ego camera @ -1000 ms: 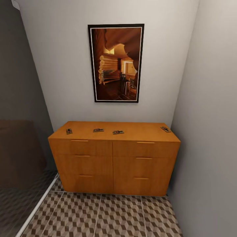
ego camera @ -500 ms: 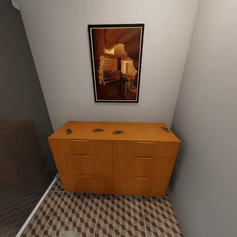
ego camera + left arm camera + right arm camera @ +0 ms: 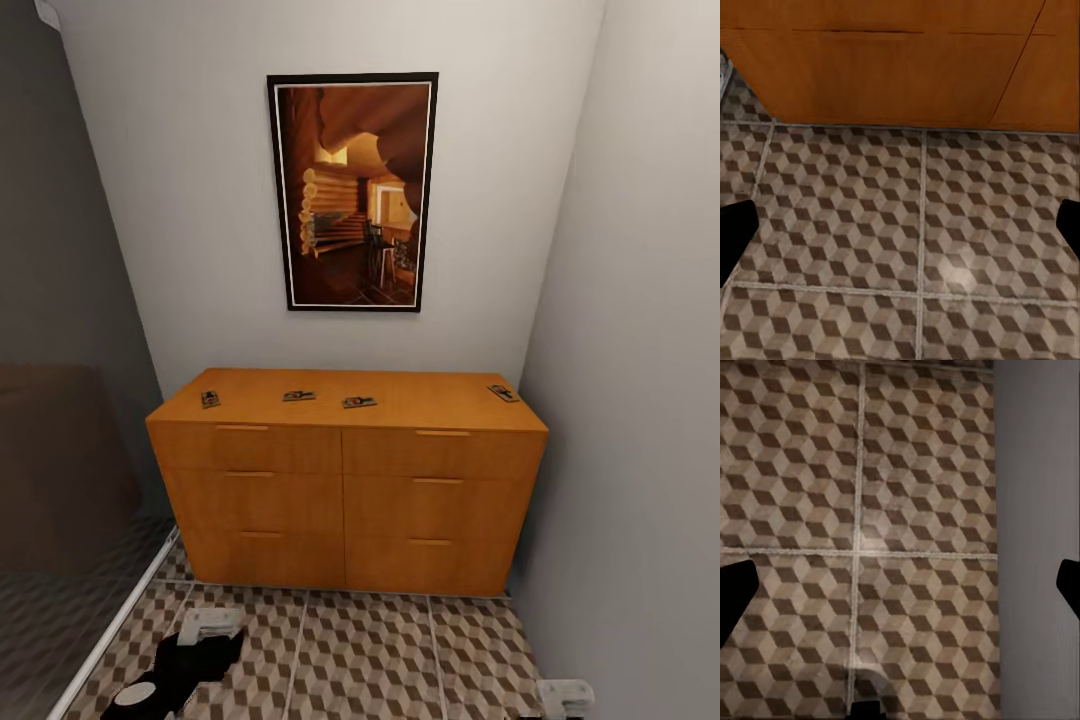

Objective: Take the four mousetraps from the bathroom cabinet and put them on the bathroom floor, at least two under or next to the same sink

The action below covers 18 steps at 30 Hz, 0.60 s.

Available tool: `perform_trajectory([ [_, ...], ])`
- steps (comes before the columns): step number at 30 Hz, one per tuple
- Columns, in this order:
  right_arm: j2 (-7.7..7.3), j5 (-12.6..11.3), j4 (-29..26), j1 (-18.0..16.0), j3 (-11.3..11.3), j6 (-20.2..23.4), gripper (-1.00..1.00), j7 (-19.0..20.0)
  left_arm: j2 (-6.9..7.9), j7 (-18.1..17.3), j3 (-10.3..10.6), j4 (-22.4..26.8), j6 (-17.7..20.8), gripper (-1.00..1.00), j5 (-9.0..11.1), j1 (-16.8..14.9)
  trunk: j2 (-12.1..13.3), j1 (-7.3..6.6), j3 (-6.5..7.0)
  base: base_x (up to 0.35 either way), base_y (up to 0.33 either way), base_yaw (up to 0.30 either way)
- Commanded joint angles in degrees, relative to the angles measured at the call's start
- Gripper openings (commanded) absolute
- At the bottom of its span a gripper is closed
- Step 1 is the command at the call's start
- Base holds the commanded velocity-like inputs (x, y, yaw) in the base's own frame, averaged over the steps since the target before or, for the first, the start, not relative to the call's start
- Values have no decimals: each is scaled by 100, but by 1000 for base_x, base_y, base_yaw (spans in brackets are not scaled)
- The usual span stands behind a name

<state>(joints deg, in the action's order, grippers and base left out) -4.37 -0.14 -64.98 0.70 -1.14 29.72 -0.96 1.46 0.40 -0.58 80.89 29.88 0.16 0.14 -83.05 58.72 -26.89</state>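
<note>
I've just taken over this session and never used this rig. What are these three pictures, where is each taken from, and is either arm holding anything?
You are driving a wheeled robot with two arms, each ending in jaws.

The large picture comes from the camera on its head. It faces the cabinet, an orange-brown chest of drawers under a framed picture. Four mousetraps lie on its top: one near the left end, two towards the middle, one at the right end. At the bottom edge the left arm and a bit of the right gripper are in view.

The two smaller pictures come from cameras by each wrist, looking along the jaws. The left gripper points at the bathroom floor and the cabinet's base. The right gripper points at floor beside a grey wall.

Both jaws stand wide apart, empty.
</note>
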Motion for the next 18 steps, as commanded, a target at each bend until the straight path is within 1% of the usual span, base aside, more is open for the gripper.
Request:
perform_trajectory([
  [1,-5,-3,-173,1,-9,106,100,-19,-2,4,3,152,28,100,2,0,-3,1,-4,0,0,0],
  [3,-15,-3,-497,1,-33,257,100,-53,-15,9,10,365,24,100,2,-2,-3,1,-4,0,0,0],
  [4,-23,-3,-836,-3,-54,406,100,-111,-50,15,20,497,22,100,-7,-18,-3,1,-4,0,0,0],
  [5,-23,-3,-836,-3,-54,406,100,-111,-50,15,20,497,22,100,-7,-18,-3,1,-4,0,0,0],
  [6,-28,-2,-1166,-16,-70,542,100,-198,-116,21,27,579,20,100,-22,-65,-3,1,-4,0,0,0],
  [7,-30,0,-1322,-29,-75,605,100,-251,-153,23,30,609,20,100,-28,-113,-3,1,-4,0,0,0],
  [10,-34,7,-1703,-108,-86,774,100,-444,-269,27,37,671,17,100,-44,-345,-3,1,-4,0,0,0],
  [11,-34,7,-1703,-108,-86,774,100,-444,-269,27,37,671,17,100,-44,-345,-3,1,-4,0,0,0],
  [14,-32,10,-1915,-292,-91,922,100,-665,-369,29,40,702,16,100,-56,-674,-3,1,-4,0,0,0],
  [18,-23,-1,-2030,-611,-94,1104,100,-906,-461,30,45,722,12,100,-64,-1196,-3,1,-4,0,0,0],
])
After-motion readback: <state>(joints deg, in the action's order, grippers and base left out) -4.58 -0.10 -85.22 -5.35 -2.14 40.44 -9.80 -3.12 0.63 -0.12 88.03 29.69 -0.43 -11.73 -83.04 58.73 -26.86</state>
